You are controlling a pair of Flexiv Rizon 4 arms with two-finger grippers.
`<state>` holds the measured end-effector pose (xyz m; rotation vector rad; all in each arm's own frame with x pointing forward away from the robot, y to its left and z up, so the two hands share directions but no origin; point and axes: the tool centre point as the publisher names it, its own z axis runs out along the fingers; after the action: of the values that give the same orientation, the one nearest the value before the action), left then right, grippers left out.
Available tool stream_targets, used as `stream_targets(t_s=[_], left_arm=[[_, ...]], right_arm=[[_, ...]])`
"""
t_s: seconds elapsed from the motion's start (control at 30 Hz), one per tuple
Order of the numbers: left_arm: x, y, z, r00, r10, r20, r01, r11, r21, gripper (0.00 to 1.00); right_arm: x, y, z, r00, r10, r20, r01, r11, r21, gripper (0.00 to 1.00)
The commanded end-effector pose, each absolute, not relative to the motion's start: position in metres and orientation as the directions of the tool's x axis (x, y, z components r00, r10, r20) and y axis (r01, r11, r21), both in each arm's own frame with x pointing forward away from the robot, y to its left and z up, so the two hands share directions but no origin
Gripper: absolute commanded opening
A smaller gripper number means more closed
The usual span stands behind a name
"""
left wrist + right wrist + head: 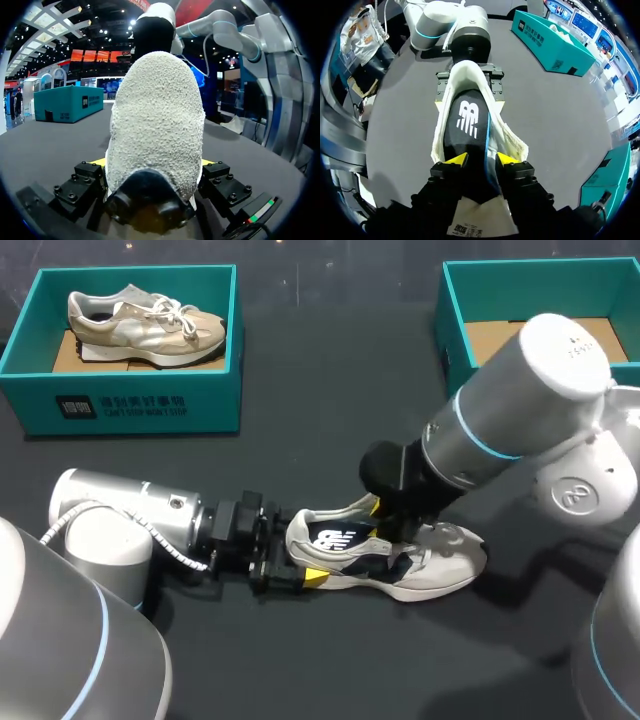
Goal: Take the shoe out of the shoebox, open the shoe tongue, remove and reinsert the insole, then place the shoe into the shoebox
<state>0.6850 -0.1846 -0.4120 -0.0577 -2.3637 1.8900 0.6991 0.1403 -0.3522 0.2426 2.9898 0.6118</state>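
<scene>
Lying at five o'clock on the table (330, 400), apart from the shoebox (452, 315) at two o'clock, the shoe (435, 565) was clamped at its heel by the left gripper (154, 162). The right gripper (480, 160) was opening over the insole (330, 537), still in the shoe (the insole step, I judged). The next move called for a steady slide along the shoe.
</scene>
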Motion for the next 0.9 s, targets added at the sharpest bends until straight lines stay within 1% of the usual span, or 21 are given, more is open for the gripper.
stream_targets(t_s=[0.03, 0.23, 0.33, 0.5, 0.6, 0.9], left_arm=[[0.685, -0.186, -0.414, -0.993, 0.102, 0.066, -0.041, 0.225, -0.974, 0.0], [0.685, -0.186, -0.414, -0.993, 0.102, 0.066, -0.041, 0.225, -0.974, 0.0], [0.685, -0.186, -0.414, -0.993, 0.102, 0.066, -0.041, 0.225, -0.974, 0.0], [0.685, -0.186, -0.414, -0.993, 0.102, 0.066, -0.041, 0.225, -0.974, 0.0], [0.685, -0.186, -0.414, -0.993, 0.102, 0.066, -0.041, 0.225, -0.974, 0.0], [0.685, -0.186, -0.414, -0.993, 0.102, 0.066, -0.041, 0.225, -0.974, 0.0]], right_arm=[[0.701, 0.153, -0.355, -0.977, 0.208, -0.056, 0.207, 0.978, 0.028, 0.4], [0.701, 0.155, -0.361, -0.962, 0.268, -0.058, 0.272, 0.958, -0.088, 0.41], [0.7, 0.155, -0.364, -0.955, 0.289, -0.057, 0.295, 0.947, -0.131, 0.44], [0.698, 0.153, -0.371, -0.947, 0.318, -0.051, 0.322, 0.929, -0.183, 0.43], [0.697, 0.153, -0.375, -0.944, 0.326, -0.042, 0.328, 0.924, -0.197, 0.43], [0.693, 0.155, -0.385, -0.944, 0.33, -0.003, 0.325, 0.928, -0.181, 0.33]])
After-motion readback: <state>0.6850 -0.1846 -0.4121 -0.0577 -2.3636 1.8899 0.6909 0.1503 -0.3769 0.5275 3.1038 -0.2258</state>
